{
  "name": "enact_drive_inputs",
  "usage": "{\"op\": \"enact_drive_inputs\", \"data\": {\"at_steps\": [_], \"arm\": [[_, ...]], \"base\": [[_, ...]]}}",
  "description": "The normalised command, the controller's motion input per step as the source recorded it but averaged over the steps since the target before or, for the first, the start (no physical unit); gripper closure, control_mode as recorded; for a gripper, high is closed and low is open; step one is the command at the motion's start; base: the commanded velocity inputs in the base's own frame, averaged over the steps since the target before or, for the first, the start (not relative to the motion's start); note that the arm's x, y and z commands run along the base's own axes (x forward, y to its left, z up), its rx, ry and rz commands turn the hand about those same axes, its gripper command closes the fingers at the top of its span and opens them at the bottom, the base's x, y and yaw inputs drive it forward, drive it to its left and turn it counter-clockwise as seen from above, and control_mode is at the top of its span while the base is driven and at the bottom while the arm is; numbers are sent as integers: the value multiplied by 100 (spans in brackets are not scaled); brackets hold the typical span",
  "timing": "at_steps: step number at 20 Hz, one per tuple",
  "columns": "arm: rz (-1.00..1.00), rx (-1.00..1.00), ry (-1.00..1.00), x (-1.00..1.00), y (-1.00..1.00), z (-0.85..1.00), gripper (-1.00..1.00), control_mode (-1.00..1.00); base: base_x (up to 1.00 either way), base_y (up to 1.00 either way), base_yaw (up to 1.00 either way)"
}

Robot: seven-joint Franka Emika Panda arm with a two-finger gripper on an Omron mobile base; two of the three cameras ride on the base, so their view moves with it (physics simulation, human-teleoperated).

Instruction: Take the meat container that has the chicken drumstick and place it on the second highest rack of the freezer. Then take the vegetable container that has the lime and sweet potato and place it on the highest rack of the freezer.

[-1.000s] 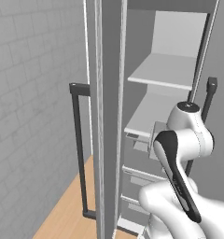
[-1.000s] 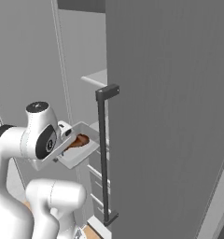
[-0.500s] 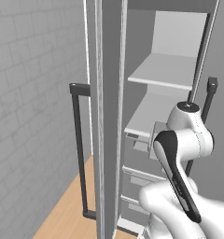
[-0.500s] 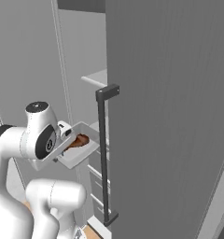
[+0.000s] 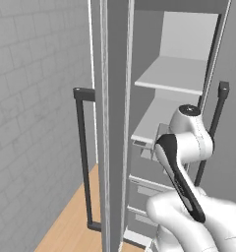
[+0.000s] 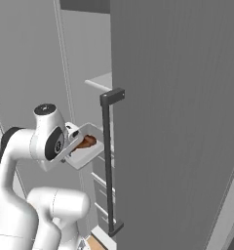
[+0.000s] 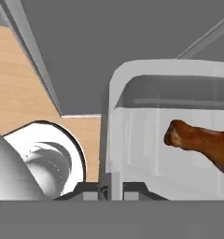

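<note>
Jaws pinched on the tray's (image 7: 115, 140) rim, I hold it, drumstick (image 7: 205, 144) inside, beside the open freezer (image 6: 85, 58), just below its second shelf (image 5: 152, 120).

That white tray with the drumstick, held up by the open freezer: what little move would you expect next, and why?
Probably a short push forward and slightly up, toward the lower shelf. The gripper is shut on the meat container at its rim, the chicken drumstick lies inside, and the tray hangs in front of the open freezer, seemingly just below that shelf's front edge, not yet resting on it.
</note>
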Motion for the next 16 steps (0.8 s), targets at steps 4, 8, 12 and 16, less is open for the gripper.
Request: {"op": "enact_drive_inputs", "data": {"at_steps": [4, 8, 12, 16], "arm": [[-10, 0, 0, 96, 0, -22, 100, -100], [-9, 0, 0, 93, -26, -23, 100, -100], [-4, 0, 2, 90, -41, -35, 100, -100], [-2, 0, 0, 84, -38, -29, 100, -100]], "base": [[0, 0, 0], [0, 0, 0], [0, 0, 0], [0, 0, 0]]}}
